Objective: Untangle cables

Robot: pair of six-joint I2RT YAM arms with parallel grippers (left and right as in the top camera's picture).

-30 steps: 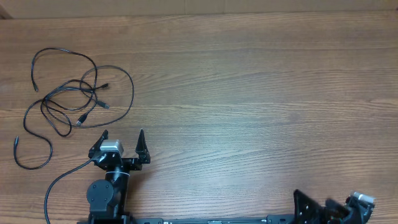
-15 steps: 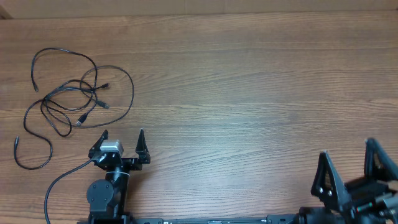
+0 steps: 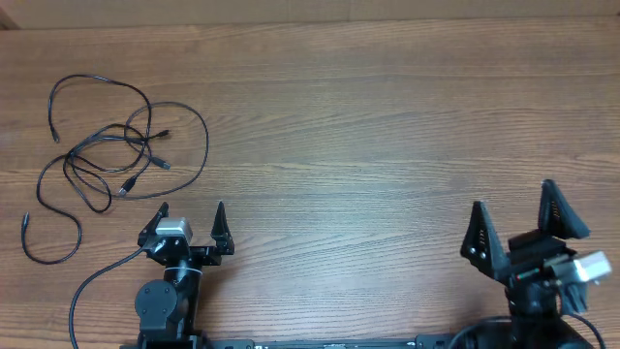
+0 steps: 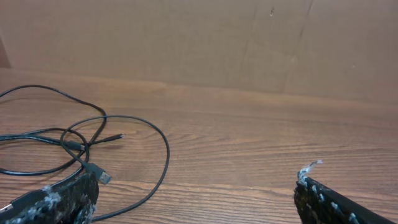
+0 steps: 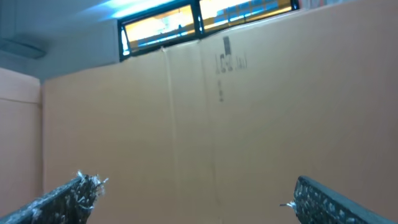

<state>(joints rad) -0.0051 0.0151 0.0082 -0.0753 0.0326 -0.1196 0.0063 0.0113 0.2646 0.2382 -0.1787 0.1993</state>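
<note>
We start at the left claw (image 3: 192,206). Its two fingers are spread wide with nothing between them, low over the desk (image 3: 387,116). In its wrist view both fingertips frame wood and some black cable. Just ahead of its left finger lies a small plug end (image 4: 103,178), near the finger but not touching it. That plug belongs to the cables (image 3: 145,139), thin black cords lying ahead of this claw and off to its left. They cross over one another in a loose knot, and wide loops spill out around it. One stray loop curls furthest to the claw's left, ending in a small tip. A thicker black wire (image 3: 97,281) trails back beside this arm's base.

The right claw (image 3: 513,199) is likewise released, fingers apart and empty. The cables sit well apart from it, far to its left. Its wrist view looks past the fingers at a cardboard wall (image 5: 249,124).
</note>
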